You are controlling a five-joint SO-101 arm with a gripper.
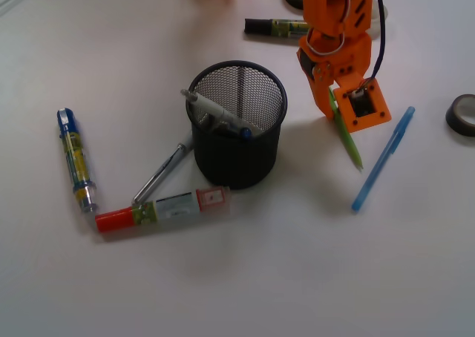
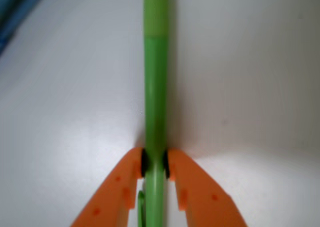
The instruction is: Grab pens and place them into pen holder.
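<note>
Closest to the front camera, with the black wire-mesh cylindrical pen holder (image 1: 237, 122) as the landmark, a fat marker with a red cap and white label (image 1: 163, 211) lies on the white desk (image 1: 297, 277) just in front of the holder and to its image-left, and a slim silver pen (image 1: 159, 174) slants from that marker up to the holder's base. Further to image-left of the holder rests a blue-capped marker with a yellow label (image 1: 76, 159). Inside the holder lean two pens already delivered: a slim white pen (image 1: 211, 108) propped across the rim and a dark blue and black pen (image 1: 239, 131) below it. To image-right of the holder, well apart from it, a slim light blue pen (image 1: 383, 159) lies diagonally on the desk. Between that pen and the holder stands the orange gripper (image 2: 155, 164), its jaws clamped on a slim green pen (image 2: 156, 77); the wrist view shows both pads pressed against the barrel. The green pen's long axis runs straight out ahead of the jaws, its tip low near the desk, so the holder lies to image-left of the gripper. I judge the coming move calls for a lift, then a swing across to the rim, tipping the pen toward upright. Beyond the holder sits a black-capped marker (image 1: 274, 27), and a dark tape roll (image 1: 463, 114) lies far to image-right.
</note>
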